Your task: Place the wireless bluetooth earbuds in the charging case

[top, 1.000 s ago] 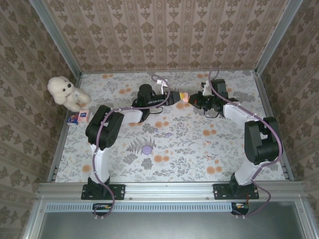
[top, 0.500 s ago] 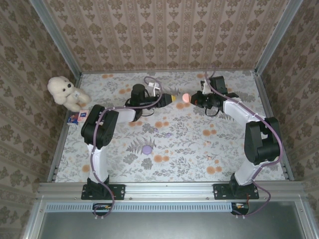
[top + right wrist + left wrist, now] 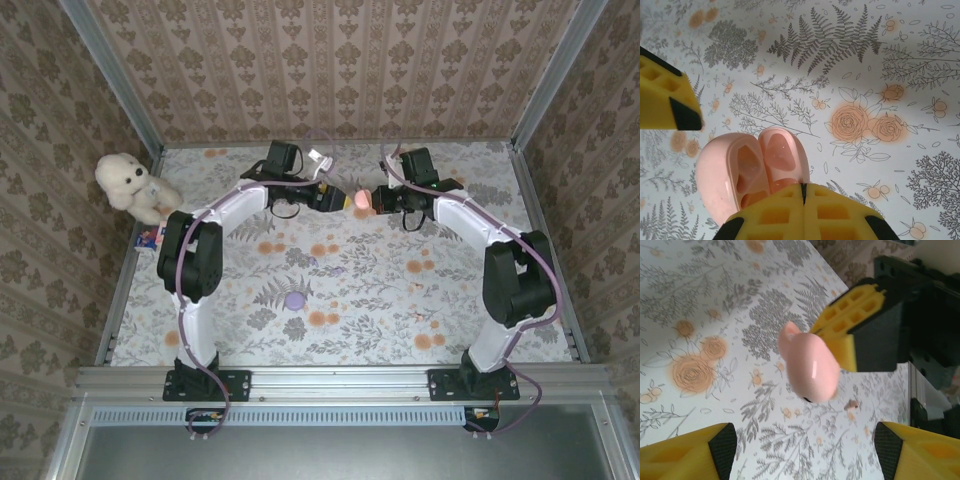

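Item: pink glossy charging case [image 3: 740, 165], lid open, two wells showing; pinched by my right gripper [image 3: 803, 189]. My left gripper [image 3: 800, 450]: spread.

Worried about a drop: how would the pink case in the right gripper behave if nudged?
The pink case looks glossy and rounded, so it is probably slippery. The right gripper pinches just its edge, so it may pivot. Its hinged lid appears open and is likely the weak spot.
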`<state>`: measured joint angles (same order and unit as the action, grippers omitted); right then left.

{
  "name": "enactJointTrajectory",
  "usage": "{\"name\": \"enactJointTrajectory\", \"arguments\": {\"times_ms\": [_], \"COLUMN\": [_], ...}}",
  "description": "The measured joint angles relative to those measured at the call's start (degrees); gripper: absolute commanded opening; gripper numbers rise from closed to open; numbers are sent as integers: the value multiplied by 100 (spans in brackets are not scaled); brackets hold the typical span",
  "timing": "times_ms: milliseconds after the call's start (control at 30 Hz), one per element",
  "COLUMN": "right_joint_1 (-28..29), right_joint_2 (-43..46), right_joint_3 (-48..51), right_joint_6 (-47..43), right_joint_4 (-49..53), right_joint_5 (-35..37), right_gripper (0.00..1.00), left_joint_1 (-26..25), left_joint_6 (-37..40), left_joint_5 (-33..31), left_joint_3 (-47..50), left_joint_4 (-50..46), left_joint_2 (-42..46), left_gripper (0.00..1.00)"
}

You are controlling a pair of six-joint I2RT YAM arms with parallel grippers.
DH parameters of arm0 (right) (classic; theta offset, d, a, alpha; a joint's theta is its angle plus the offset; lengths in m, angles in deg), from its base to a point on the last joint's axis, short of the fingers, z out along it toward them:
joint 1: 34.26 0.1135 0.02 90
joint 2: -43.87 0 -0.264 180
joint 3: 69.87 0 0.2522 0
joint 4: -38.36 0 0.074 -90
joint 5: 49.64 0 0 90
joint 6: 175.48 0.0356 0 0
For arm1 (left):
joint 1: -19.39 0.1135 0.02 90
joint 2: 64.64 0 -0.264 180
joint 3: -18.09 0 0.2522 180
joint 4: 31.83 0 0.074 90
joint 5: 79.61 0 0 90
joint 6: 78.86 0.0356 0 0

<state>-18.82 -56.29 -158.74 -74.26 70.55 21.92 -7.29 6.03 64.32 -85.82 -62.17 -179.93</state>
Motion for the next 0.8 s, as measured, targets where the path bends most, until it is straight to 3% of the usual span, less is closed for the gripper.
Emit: {"name": "enactJointTrajectory", "arguments": {"times_ms": [367, 800], "right_joint_1": [144, 450], "right_joint_2": [-46, -114], "right_joint_3": [0, -2], "right_joint_6": [-553, -831], "right_joint_4": [-44, -39], "right_joint_5": [2, 0], "right_gripper": [0, 0], "left_joint_1": [389, 382], "left_joint_6": [962, 1853], "left_joint_5": [479, 741], "left_joint_3": [-800, -1814], "left_joint_4": [-1582, -3154], "left_joint_2": [-468, -986], "left_gripper": [78, 76]}}
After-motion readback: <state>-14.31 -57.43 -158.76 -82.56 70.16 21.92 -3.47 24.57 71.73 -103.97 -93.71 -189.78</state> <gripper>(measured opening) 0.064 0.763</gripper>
